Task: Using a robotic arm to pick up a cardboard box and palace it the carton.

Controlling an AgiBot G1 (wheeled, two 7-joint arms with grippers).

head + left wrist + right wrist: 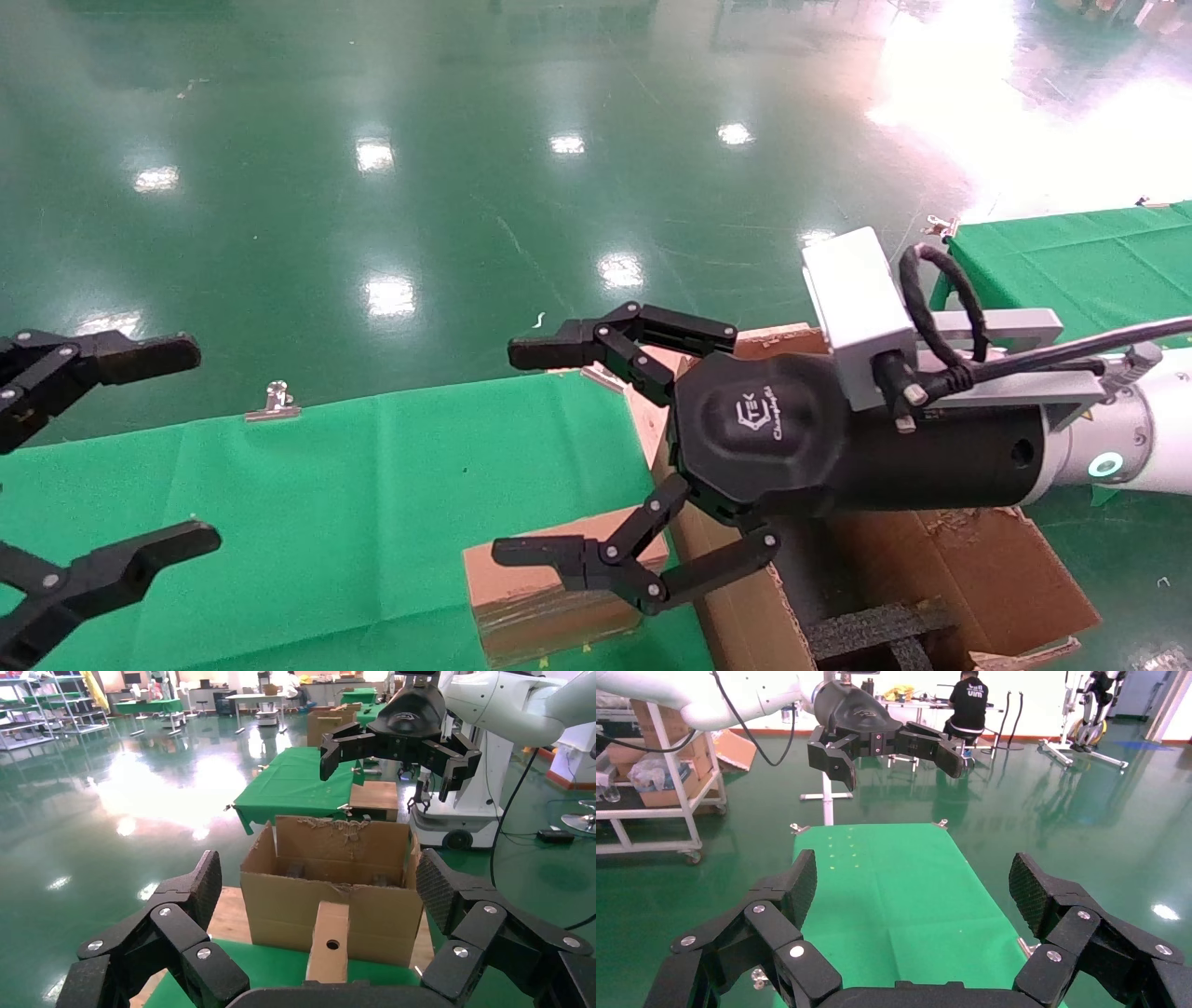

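Observation:
The small brown cardboard box (pixel 535 610) stands on the green cloth, right beside the large carton (pixel 987 568). My right gripper (pixel 517 452), on the white arm, is open and empty and hovers above the box, its lower finger crossing the box's top. My left gripper (pixel 186 447) is open and empty at the far left. In the left wrist view the box (pixel 330 941) shows a round hole and stands in front of the ragged carton (pixel 281 903), between my open left fingers (pixel 205 881). The right gripper (pixel 400 741) hangs above. The right wrist view shows only cloth between its open fingers (pixel 1035 888).
The green cloth table (pixel 326 485) has a metal clip (pixel 275 401) at its far edge. Black foam strips (pixel 875 624) lie inside the carton. A second green table (pixel 1071 252) stands at the right. Shiny green floor lies beyond.

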